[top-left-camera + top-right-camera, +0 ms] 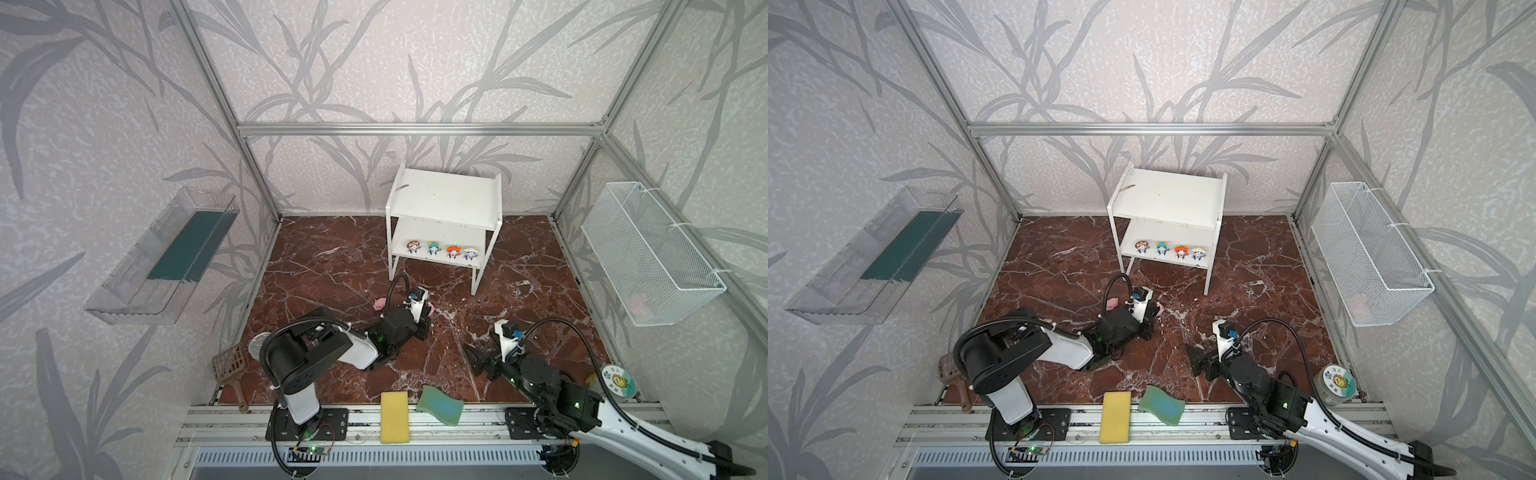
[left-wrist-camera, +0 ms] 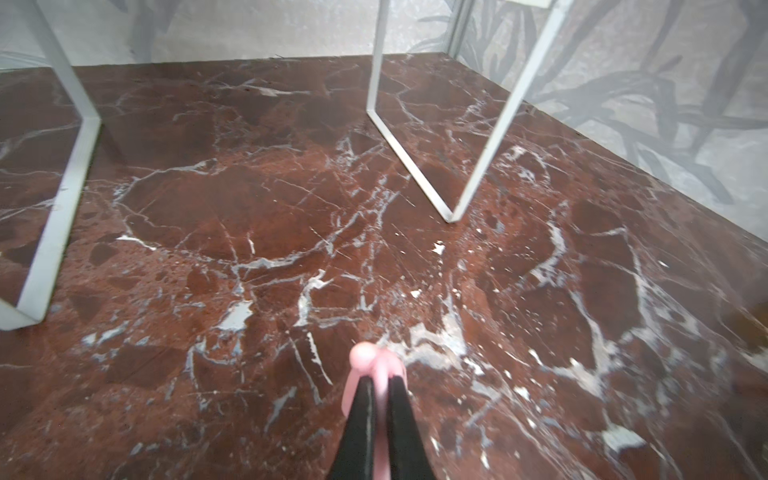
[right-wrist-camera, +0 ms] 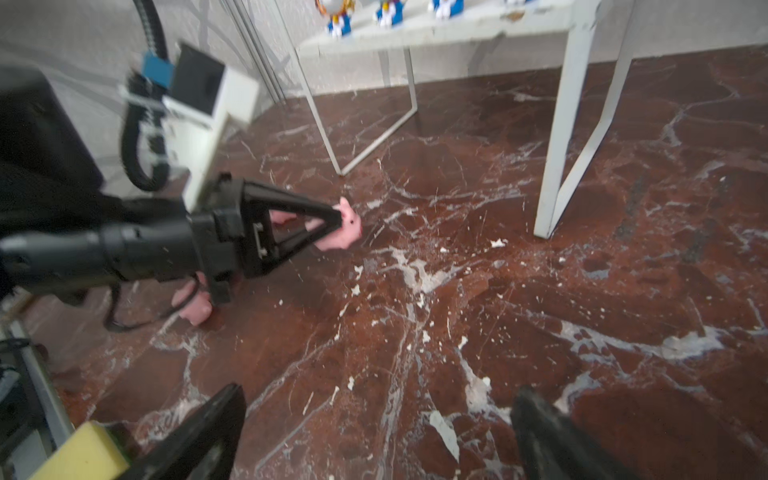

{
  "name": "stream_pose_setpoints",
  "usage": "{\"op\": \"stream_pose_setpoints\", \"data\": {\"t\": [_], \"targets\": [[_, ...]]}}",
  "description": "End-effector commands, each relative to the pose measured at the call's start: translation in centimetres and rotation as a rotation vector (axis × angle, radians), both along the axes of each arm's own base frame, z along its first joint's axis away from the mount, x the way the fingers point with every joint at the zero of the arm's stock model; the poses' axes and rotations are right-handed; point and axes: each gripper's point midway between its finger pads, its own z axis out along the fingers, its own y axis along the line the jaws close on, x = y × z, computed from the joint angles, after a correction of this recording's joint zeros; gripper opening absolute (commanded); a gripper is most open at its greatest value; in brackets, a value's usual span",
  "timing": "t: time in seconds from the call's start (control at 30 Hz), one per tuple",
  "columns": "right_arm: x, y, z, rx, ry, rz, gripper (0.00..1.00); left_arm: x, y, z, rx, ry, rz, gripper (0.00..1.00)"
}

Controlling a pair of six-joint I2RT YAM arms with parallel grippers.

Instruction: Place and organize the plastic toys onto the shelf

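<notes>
Pink pig between the black left end effector's tips; red-brown, white-veined marble tabletop beneath it; white shelf beyond.

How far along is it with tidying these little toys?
Maybe halfway. Done: four figurines stand in a row on the lower board of the shelf. In hand: the left fingers pinch a pig. Left: another pig lies on the floor, and the top board is bare.
</notes>
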Motion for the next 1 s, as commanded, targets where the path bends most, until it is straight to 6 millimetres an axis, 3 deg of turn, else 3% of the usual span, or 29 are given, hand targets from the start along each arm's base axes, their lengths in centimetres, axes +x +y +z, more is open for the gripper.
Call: {"op": "stream_pose_setpoints", "data": {"t": [0.0, 0.3, 0.53, 0.7, 0.87, 0.9, 0.93, 0.97], "targets": [[0.1, 0.8, -0.7, -0.03, 0.035, 0.017, 0.99, -3.6, -0.2, -2.4, 0.121, 0.109, -0.174, 0.06], [0.8, 0.6, -2.6, -0.167, 0.158, -0.054, 0.99, -8.8, -1.2, -3.5, 0.286, 0.122, -0.555, 0.13], [0.6, 0.9, -2.9, -0.177, 0.17, -0.036, 0.99, -11.0, -1.7, -3.7, 0.269, 0.055, -0.726, 0.2], [1.0, 0.9, -3.4, -0.185, 0.194, -0.031, 0.99, -10.4, -1.6, -3.8, 0.265, 0.041, -0.701, 0.49], [0.8, 1.7, -3.7, -0.201, 0.212, 0.004, 0.99, -8.9, -0.8, -2.8, 0.259, -0.007, -0.6, 0.61], [0.8, 2.0, -3.8, -0.201, 0.215, 0.02, 0.99, -8.5, -0.5, -2.4, 0.254, -0.016, -0.57, 0.69], [0.6, 2.3, -3.9, -0.202, 0.218, 0.042, 0.99, -8.0, -0.2, -1.9, 0.252, -0.021, -0.53, 0.91], [0.5, 2.7, -4.0, -0.2, 0.223, 0.057, 0.99, -7.5, 0.2, -1.4, 0.245, -0.02, -0.485, 0.99]]}}
